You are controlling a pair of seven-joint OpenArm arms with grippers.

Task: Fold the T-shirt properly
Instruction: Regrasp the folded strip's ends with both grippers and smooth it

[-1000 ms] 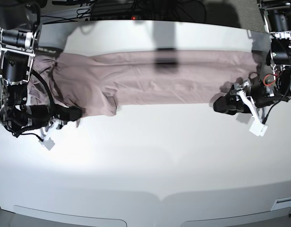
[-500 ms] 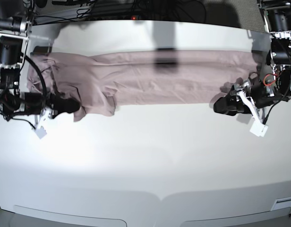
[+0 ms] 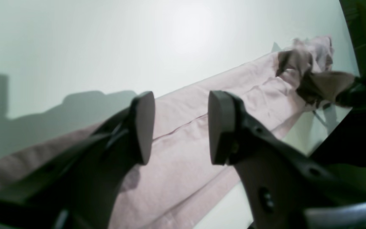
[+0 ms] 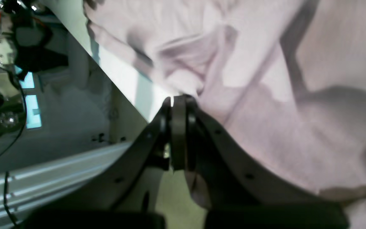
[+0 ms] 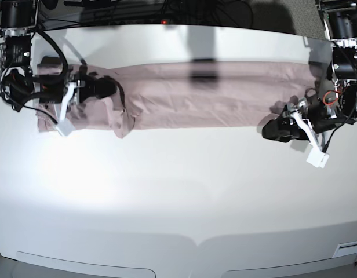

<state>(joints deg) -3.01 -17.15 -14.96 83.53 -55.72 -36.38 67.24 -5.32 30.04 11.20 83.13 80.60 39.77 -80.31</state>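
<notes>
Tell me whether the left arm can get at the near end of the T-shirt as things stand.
Probably yes. The left gripper hangs open just over the T-shirt, which lies flat on the table with nothing between them. The right gripper holds the far end.

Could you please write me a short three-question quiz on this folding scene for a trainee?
1. True or false: the right claw is shut on the T-shirt.
2. Which claw has open jaws with nothing between them? A) left claw B) right claw
3. Fill in: the shirt lies stretched in a long band across the far part of the white ____.

Key: 1 true; 2 A; 3 table.
</notes>
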